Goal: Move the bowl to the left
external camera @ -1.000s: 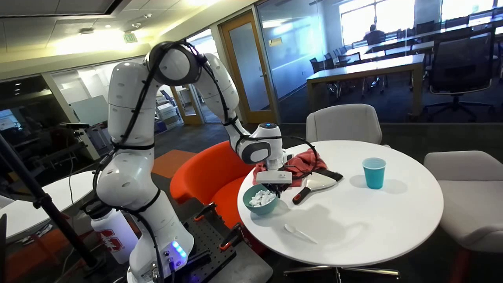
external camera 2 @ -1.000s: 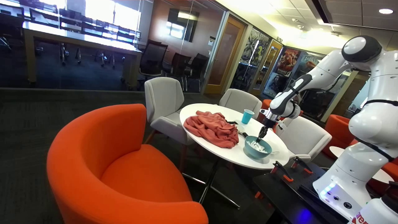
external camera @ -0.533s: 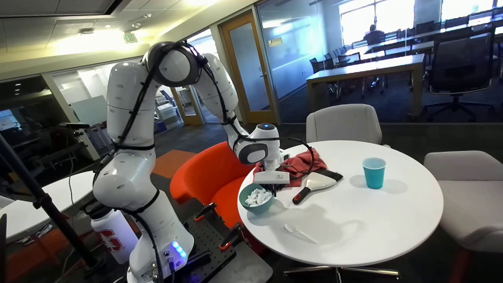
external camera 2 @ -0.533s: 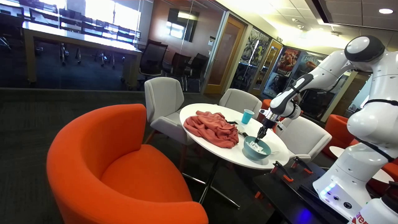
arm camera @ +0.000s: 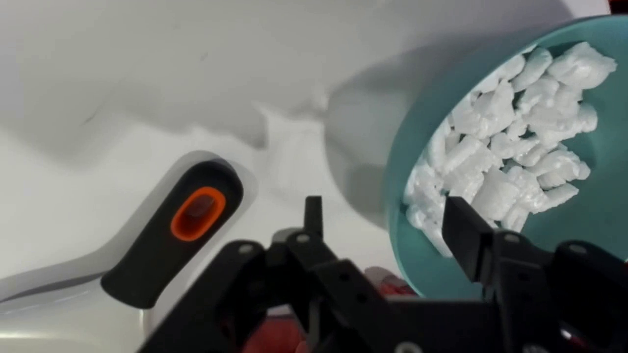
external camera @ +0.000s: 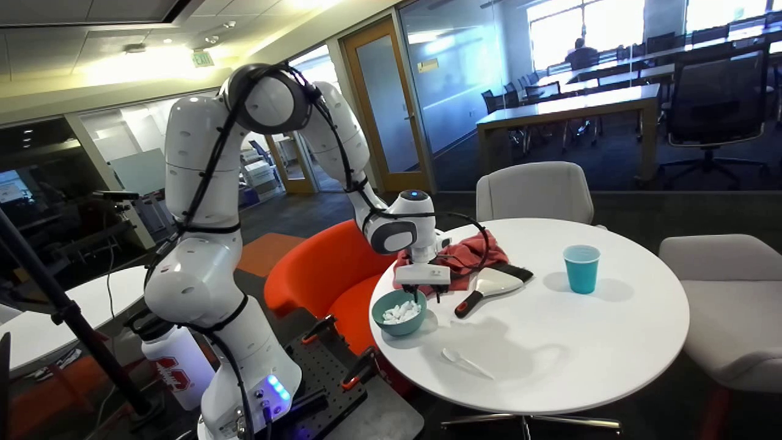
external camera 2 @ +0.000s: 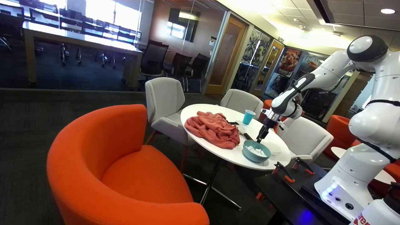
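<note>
Round white worktop (external camera: 568, 348), glass wall (external camera: 455, 79) behind. Gripper (arm camera: 385, 215) has nothing clamped: jaws spread, one over the inside of the teal bowl (arm camera: 601, 215), one outside, rim running between them in wrist view. Can't tell how deep they sit; no contact I can make out. Bowl is upright on the worktop, near the edge facing the arm base (external camera: 263, 373). Progress, my guess: bowl is set down, and I only need to raise the gripper clear of the rim. Same pose would suit a pre-grasp, so not certain. Can't check the target spot, task just says left. Bowl contents: loose pile of white chunks (arm camera: 500, 162), bare teal side above them, material unclear. Farther out: hand brush (external camera: 493, 283), handle end near the bowl; white plastic spoon (external camera: 470, 365), lying near too; crumpled red cloth (external camera 2: 214, 129); blue cup (external camera: 581, 269), upright, well apart, contents hidden from me.
</note>
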### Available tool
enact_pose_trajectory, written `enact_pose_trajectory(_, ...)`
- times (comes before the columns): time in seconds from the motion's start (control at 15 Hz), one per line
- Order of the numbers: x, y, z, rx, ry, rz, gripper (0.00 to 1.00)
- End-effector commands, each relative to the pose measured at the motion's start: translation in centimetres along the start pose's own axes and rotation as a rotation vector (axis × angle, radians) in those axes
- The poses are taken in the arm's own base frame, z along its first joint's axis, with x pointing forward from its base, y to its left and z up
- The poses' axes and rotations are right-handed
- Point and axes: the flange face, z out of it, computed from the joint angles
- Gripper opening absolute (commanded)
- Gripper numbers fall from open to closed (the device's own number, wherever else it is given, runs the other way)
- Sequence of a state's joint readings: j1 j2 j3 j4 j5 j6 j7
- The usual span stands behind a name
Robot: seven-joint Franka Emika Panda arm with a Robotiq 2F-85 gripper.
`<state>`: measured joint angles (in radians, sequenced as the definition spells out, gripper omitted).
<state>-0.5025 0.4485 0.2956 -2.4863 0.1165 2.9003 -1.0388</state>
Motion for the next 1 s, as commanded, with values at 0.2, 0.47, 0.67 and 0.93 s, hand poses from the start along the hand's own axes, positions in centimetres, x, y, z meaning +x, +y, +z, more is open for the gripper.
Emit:
enact_pose_trajectory(0.2,0.4,-0.3,-6.2,0.02,0.061,0.069,1.0)
enact_pose_trajectory(0.47,-0.3,-0.2,-11.2,0.037,0.042,0.164,1.0)
enact_pose_trajectory(0.67,-1.4,0.5,-13.5,-0.013,-0.002,0.213,1.0)
enact_pose_trajectory(0.93,-1.8,1.1,-15.1,-0.054,-0.059,0.247,1.0)
